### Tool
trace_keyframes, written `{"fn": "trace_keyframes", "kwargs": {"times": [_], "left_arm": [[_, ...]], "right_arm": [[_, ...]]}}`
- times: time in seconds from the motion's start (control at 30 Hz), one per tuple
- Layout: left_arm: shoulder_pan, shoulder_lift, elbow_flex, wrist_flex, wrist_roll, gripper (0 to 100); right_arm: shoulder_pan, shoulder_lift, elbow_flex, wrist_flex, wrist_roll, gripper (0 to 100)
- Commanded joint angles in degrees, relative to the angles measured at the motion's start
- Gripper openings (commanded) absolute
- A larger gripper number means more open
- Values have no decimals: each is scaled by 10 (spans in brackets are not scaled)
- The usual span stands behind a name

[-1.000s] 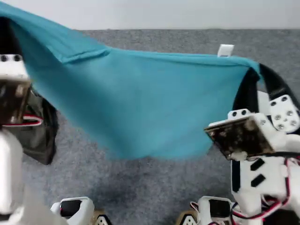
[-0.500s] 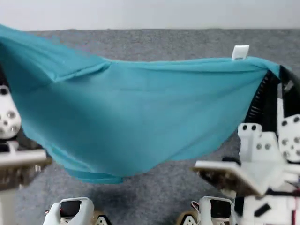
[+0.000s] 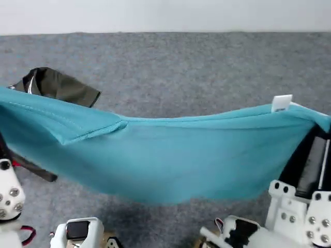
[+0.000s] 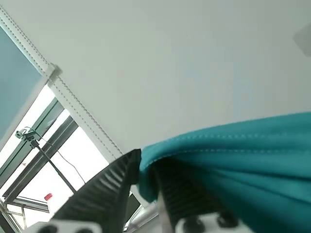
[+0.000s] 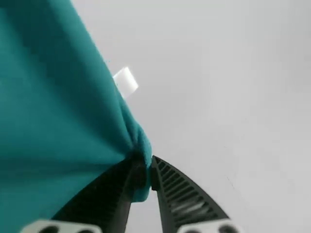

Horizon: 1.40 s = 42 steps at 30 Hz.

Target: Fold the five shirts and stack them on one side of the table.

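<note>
Grey felt-like cloth covers the table, and a plain white wall stands behind it. A teal shirt hangs in the air across almost the whole width of the high view, stretched between the two arms and sagging a little in the middle, above the near part of the table. The left gripper is closed on one upper corner of the shirt. Its two black ribbed fingers pinch the stitched hem, and the cloth bunches up between them. The right gripper is closed in the same way on the opposite corner, with only a thin fold of cloth between the fingers, which stand almost together. A small white tag sticks up from the shirt's top edge close to the right gripper's hold, and it shows also in the right wrist view. A dark shirt lies crumpled on the table at the far left, behind the hanging teal one and apart from both grippers. A window is seen behind the left gripper.
</note>
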Motion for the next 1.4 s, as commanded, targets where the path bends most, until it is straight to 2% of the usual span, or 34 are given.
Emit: {"fn": "trace_keyframes", "kwargs": {"times": [0.0, 0.3, 0.5, 0.57, 0.7, 0.83, 1.07, 1.2, 1.37], "left_arm": [[-1, 3, -10, -3, -4, 14], [-1, 72, 88, -3, -5, 14], [44, 137, 225, -5, -42, 14], [62, 160, 270, -37, -48, 14], [66, 218, 352, -149, -48, 14], [64, 292, 389, -248, -49, 14], [63, 411, 386, -350, -51, 14], [63, 459, 385, -412, -52, 14], [60, 514, 348, -466, -52, 14]], "right_arm": [[22, 2, -2, 3, 5, 10], [18, 29, 158, -5, 7, 10], [-51, 51, 322, -67, 37, 10], [-70, 60, 381, -124, 39, 10], [-85, 100, 482, -262, 39, 10], [-87, 172, 526, -386, 39, 10], [-87, 347, 527, -576, 44, 10], [-93, 454, 517, -695, 92, 10], [-90, 610, 409, -764, 103, 10]]}}
